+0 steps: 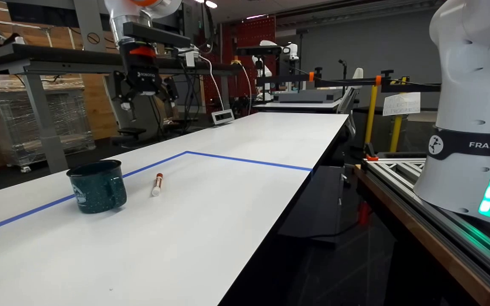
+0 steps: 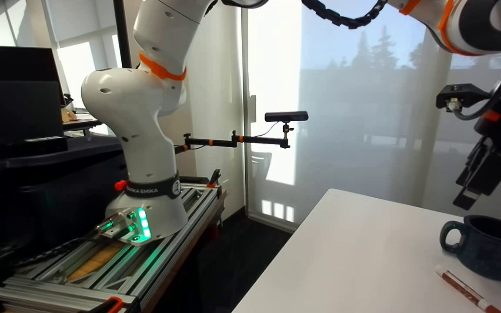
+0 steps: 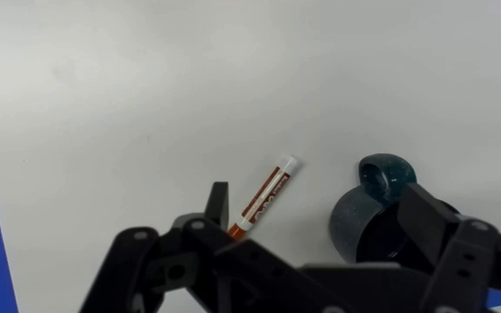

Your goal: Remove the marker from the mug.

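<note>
The marker, white and brown-red with an orange-red cap, lies flat on the white table in both exterior views [image 1: 157, 185] [image 2: 468, 290]. In the wrist view the marker [image 3: 265, 195] has its cap end partly hidden by a finger. The dark teal mug stands upright beside it, apart from it, in both exterior views [image 1: 96, 189] [image 2: 489, 250]. The mug also shows in the wrist view [image 3: 348, 217], partly covered by the gripper. The visible part of its inside is dark. My gripper [image 1: 151, 104] is open and empty above the table; its spread fingers [image 3: 318, 202] show in the wrist view.
Blue tape [image 1: 245, 160] marks lines on the white table [image 1: 211, 238]. The robot base [image 2: 150, 213] stands on a metal frame beside the table's edge. A small white-framed device [image 1: 223, 116] sits at the far table edge. A dark raised bench [image 1: 58, 57] stands behind.
</note>
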`<state>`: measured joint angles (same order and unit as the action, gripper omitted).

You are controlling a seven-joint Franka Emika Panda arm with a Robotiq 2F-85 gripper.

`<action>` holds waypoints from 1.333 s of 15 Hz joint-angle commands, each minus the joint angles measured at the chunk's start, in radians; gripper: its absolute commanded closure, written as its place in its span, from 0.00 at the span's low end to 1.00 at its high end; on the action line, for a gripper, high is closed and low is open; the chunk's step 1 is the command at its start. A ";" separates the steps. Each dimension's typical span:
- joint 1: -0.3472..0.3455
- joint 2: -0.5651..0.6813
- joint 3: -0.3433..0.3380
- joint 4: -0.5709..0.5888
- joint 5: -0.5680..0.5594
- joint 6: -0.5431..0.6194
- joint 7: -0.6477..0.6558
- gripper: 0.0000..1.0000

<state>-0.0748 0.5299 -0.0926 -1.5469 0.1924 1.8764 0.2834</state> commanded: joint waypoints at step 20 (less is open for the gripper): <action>0.043 -0.431 0.059 -0.503 -0.178 0.150 -0.280 0.00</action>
<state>-0.0381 0.1425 -0.0352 -2.0291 0.0524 2.0748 0.0119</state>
